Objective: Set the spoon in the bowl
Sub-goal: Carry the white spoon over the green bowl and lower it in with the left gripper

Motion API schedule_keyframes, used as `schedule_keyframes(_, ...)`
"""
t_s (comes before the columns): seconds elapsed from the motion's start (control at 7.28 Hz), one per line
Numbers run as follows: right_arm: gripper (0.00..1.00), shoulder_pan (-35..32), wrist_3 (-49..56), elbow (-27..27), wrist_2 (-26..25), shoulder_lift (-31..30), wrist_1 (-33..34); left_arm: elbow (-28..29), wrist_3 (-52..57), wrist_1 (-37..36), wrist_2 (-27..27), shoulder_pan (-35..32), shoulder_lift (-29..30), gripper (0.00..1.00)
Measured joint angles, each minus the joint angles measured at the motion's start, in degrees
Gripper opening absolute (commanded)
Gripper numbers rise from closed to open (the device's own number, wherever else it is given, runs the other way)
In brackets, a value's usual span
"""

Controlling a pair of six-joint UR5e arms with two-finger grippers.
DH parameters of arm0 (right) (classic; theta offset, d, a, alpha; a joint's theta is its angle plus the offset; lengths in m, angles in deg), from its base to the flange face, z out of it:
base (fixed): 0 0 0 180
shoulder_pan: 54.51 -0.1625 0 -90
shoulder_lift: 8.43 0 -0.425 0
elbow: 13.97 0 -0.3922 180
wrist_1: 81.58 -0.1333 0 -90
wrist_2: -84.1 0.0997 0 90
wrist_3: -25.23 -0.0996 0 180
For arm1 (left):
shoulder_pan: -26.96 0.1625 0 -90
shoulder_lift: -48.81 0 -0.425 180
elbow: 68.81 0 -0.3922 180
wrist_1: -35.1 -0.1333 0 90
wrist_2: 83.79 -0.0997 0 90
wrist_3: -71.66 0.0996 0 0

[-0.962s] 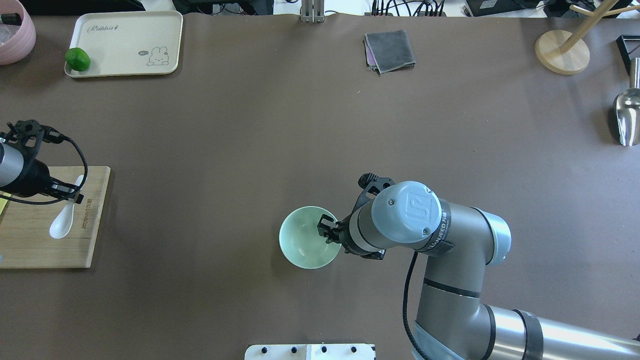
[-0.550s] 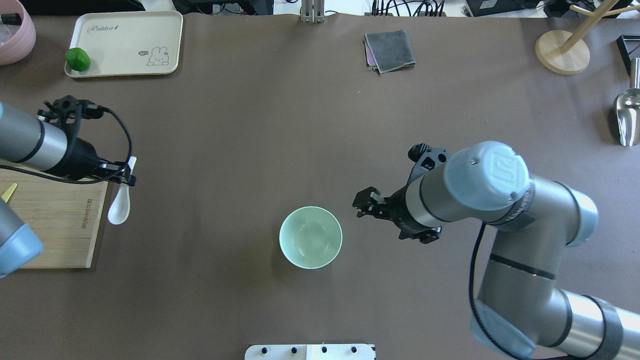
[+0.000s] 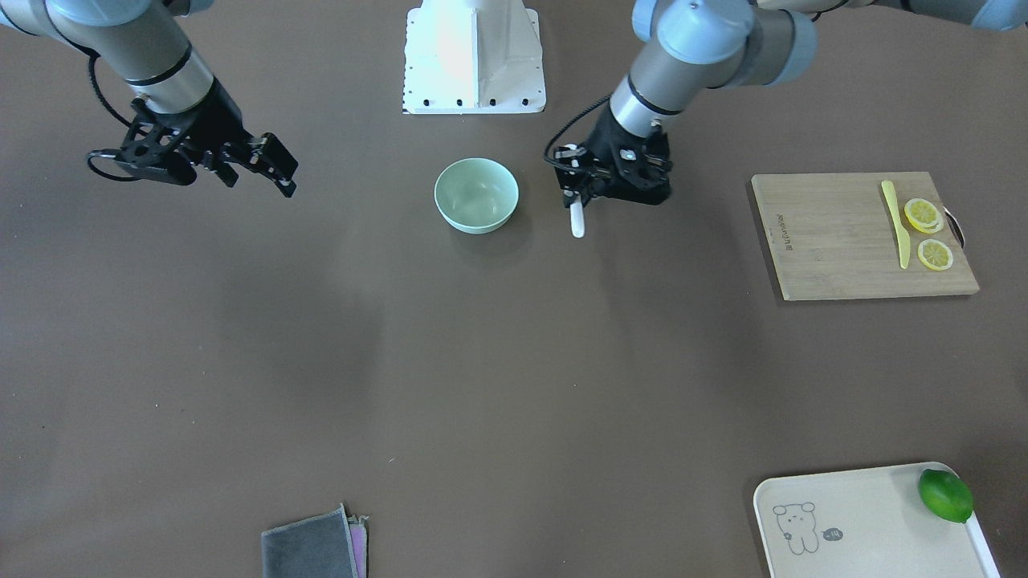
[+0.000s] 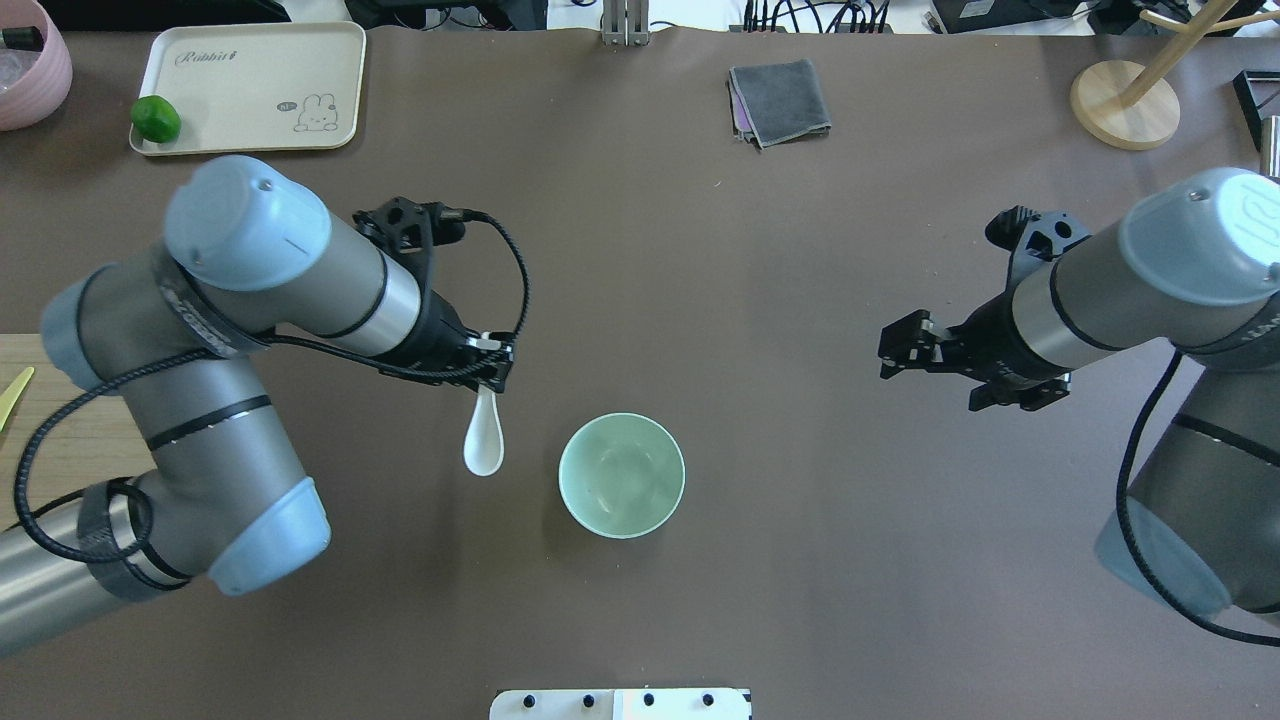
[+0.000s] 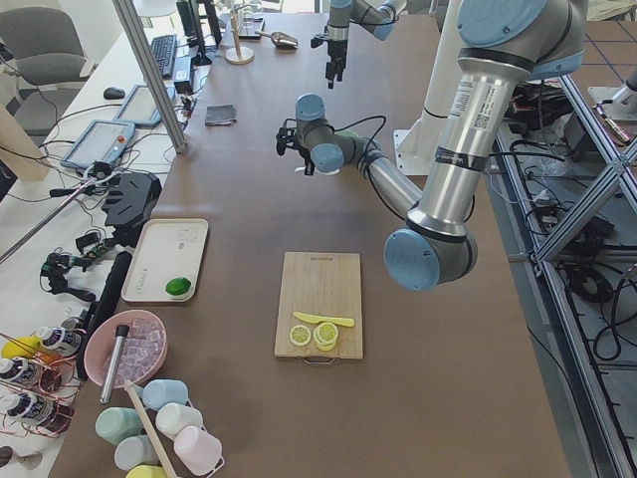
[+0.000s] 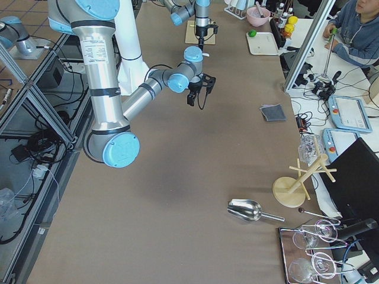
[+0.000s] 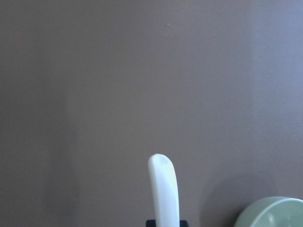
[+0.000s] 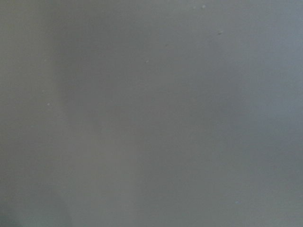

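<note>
My left gripper (image 4: 494,372) is shut on the handle of the white spoon (image 4: 483,445) and holds it above the table, just left of the mint-green bowl (image 4: 621,476). In the front view the left gripper (image 3: 576,181) and the spoon (image 3: 577,219) are on the right of the bowl (image 3: 476,194). The left wrist view shows the spoon's handle end (image 7: 163,189) and the bowl's rim (image 7: 272,215) at the lower right. The bowl is empty. My right gripper (image 4: 887,354) is open and empty, far to the right of the bowl; it also shows in the front view (image 3: 287,178).
A wooden cutting board (image 3: 835,241) holds a yellow knife (image 3: 895,221) and lemon slices (image 3: 925,233). A cream tray (image 4: 260,70) holds a lime (image 4: 155,118). A grey cloth (image 4: 780,100), a wooden stand (image 4: 1125,105) and a pink bowl (image 4: 30,65) are along the far edge.
My left arm lifted the spoon off the cutting board and carried it right, to beside the bowl. My right gripper let go of the bowl's rim and drew back to the right.
</note>
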Motion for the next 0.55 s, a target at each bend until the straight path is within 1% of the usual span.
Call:
schedule_keyframes(0.14, 1.00, -2.96, 4.72, -0.08, 1.33, -2.33, -0.10, 1.68, -1.82, -0.45, -2.70, 3.11, 3.22, 0.00)
schedule_keyframes(0.27, 1.00, -4.98, 8.05, -0.23, 2.00, -3.91, -0.17, 3.40, -2.64, -0.57, -4.01, 4.73, 5.41, 0.00)
schedule_keyframes(0.55, 1.00, -6.42, 10.26, -0.39, 2.38, -5.49, -0.30, 4.99, -2.90, -0.45, -5.04, 5.74, 7.06, 0.00)
